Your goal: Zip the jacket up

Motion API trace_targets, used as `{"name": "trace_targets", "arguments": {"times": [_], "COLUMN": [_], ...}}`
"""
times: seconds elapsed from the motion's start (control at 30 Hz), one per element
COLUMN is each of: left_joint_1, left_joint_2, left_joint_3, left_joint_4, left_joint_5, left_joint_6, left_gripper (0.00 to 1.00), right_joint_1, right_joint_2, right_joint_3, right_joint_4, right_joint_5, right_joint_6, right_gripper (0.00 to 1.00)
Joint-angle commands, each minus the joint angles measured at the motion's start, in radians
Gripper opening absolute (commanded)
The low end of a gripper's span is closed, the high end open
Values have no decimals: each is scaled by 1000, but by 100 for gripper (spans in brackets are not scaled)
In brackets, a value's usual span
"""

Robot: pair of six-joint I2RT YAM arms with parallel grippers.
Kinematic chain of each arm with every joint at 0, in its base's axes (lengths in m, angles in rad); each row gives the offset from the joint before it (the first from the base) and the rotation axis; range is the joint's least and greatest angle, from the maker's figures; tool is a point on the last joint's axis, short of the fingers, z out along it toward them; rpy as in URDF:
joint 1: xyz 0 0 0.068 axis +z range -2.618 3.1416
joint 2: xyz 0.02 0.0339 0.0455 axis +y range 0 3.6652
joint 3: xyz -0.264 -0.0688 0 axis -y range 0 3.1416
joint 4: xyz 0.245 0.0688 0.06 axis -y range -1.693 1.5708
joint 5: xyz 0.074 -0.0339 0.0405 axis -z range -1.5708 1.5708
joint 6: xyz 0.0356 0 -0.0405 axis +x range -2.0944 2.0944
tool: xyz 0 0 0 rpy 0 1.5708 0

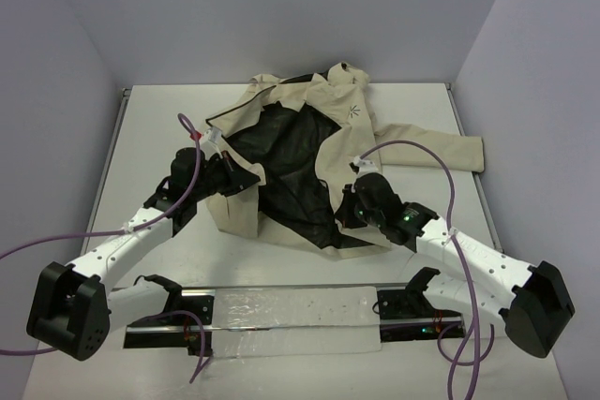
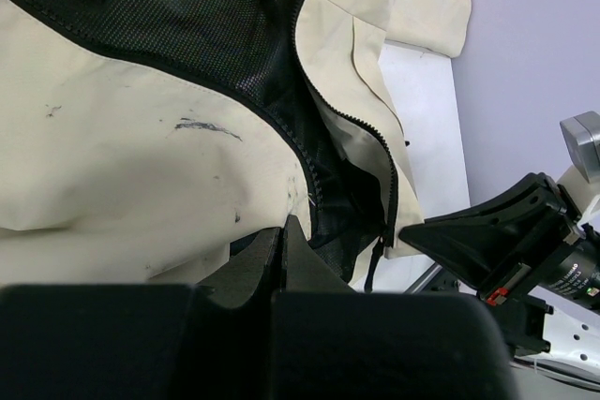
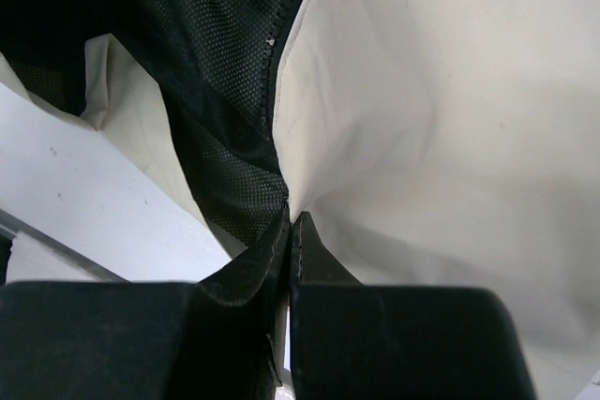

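- The jacket [image 1: 352, 142] lay open on the white table [image 1: 150, 128], just beyond both my wrists. Its collar was at the far edge and its hem was nearest me, so the front opening ran near to far between my arms.
- The two front edges were spread well apart, with the black mesh lining [image 1: 281, 166] exposed between them. I judged that the coming move turned on bringing those edges together at the hem end.
- My right gripper [image 1: 347, 211] sat lower, close to the hem corner of the right panel. My left gripper [image 1: 228, 178] was beside the left panel's inner edge, a little farther up.
- The right fingers were clamped together on the seam where the lining meets the cream shell. Creases ran into the pinch, so I read it as a real hold.
- The left fingers were also pressed together, apparently nipping the left panel's cream cloth.
- The zipper teeth [image 2: 349, 119] ran just beyond the left fingertips, untouched. I couldn't make out the slider for sure.
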Motion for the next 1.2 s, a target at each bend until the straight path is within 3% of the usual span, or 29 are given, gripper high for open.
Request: {"name": "trace_targets", "arguments": {"times": [0.0,0.4,0.67,0.9,1.17], "left_joint_1": [4,4,4,5,2], "left_joint_2": [-12,-31,-61,-76,-121], "left_joint_3": [17,28,-7,-82,-131], "left_joint_4": [40,84,233,394,504], "left_joint_5": [13,37,94,151,168], "left_joint_6": [8,-19,-84,-147,-79], "left_gripper": [0,0,0,0,0], "right_joint_1": [-4,-4,-6,-31,-99], "right_joint_2": [-33,37,104,122,43], "right_joint_3": [40,155,93,57,-67], "right_joint_4": [40,347,720,853,912], "right_joint_5": [-26,-228,-369,-470,-564], "right_joint_6": [4,38,97,128,80], "right_gripper": [0,0,0,0,0]}}
